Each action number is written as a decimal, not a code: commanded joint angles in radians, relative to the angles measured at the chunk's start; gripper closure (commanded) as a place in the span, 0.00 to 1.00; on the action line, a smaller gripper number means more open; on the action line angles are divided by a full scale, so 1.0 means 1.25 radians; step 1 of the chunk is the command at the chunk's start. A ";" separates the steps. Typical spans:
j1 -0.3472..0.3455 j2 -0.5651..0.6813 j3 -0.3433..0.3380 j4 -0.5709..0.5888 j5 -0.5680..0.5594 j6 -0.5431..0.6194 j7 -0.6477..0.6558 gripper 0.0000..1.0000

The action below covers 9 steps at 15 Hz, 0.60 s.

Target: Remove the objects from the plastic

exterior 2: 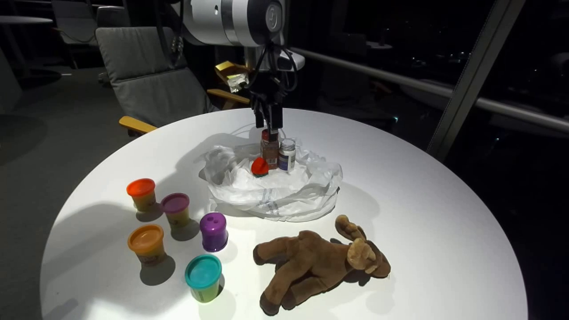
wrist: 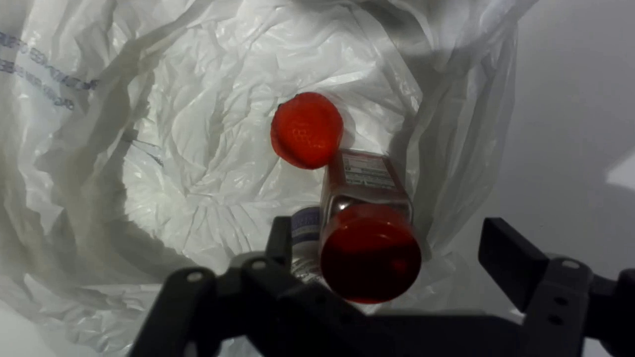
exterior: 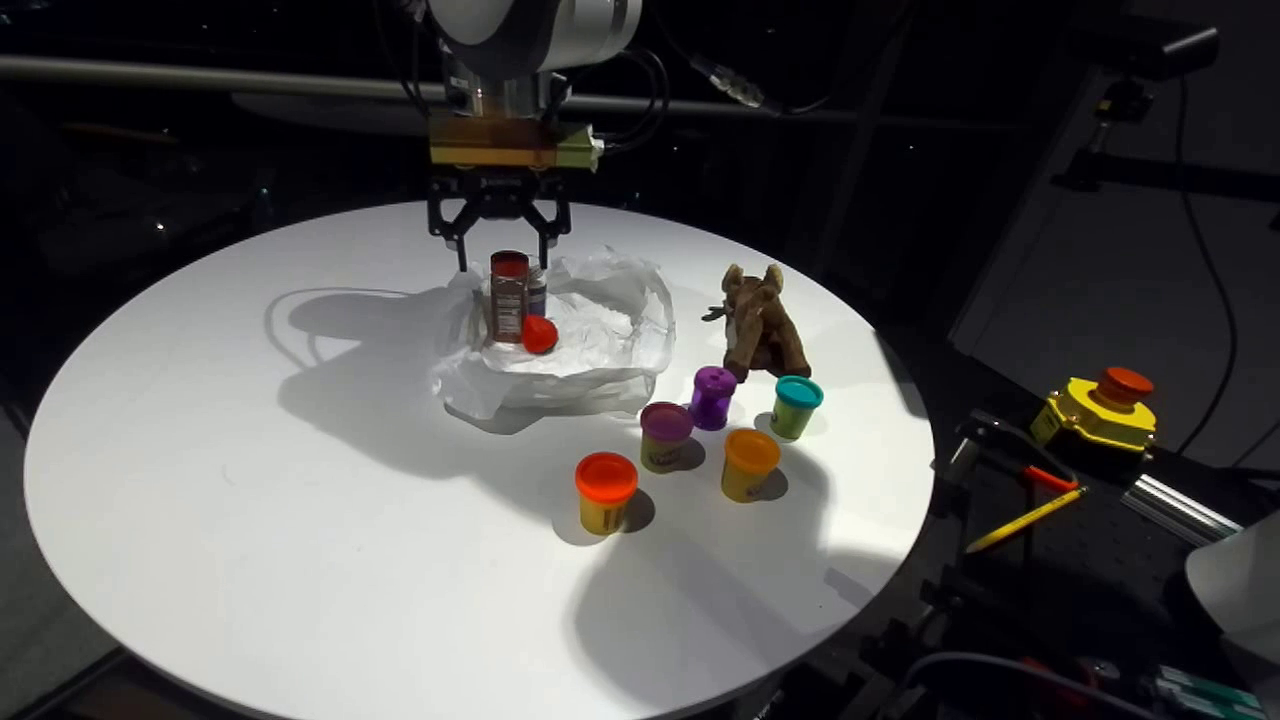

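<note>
A white plastic bag (exterior: 545,392) lies opened out on the round table; it also shows in an exterior view (exterior 2: 306,198) and the wrist view (wrist: 198,99). A spice jar with a red lid (exterior: 509,305) stands upright in it, also seen in the wrist view (wrist: 367,173). A white bottle with a blue label (exterior 2: 287,155) stands beside the jar, mostly hidden in the wrist view. A red toy strawberry (exterior 2: 260,166) lies at the jar's foot. My gripper (exterior: 503,267), also in the wrist view (wrist: 389,243), is open, its fingers on either side of the lid, not gripping it.
On the table stand tubs with red (exterior: 606,492), mauve (exterior: 665,437), orange (exterior: 749,465) and teal (exterior: 796,407) lids, and a purple shaker (exterior: 712,398). A brown plush moose (exterior 2: 318,260) lies beside them. The bag's crumpled walls rise around the jar.
</note>
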 commanded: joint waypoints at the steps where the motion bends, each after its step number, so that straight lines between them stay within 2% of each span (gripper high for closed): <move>1: 0.012 0.041 -0.025 0.063 0.007 -0.008 0.016 0.30; 2: 0.011 0.043 -0.027 0.064 0.007 -0.008 0.016 0.31; 5: 0.008 0.040 -0.032 0.057 0.009 -0.006 0.015 0.57; 7: 0.002 0.025 -0.033 0.039 0.013 0.000 0.012 0.70; 8: -0.001 0.013 -0.032 0.028 0.014 -0.003 0.008 0.75; 9: -0.003 -0.008 -0.035 0.006 0.014 0.002 0.009 0.75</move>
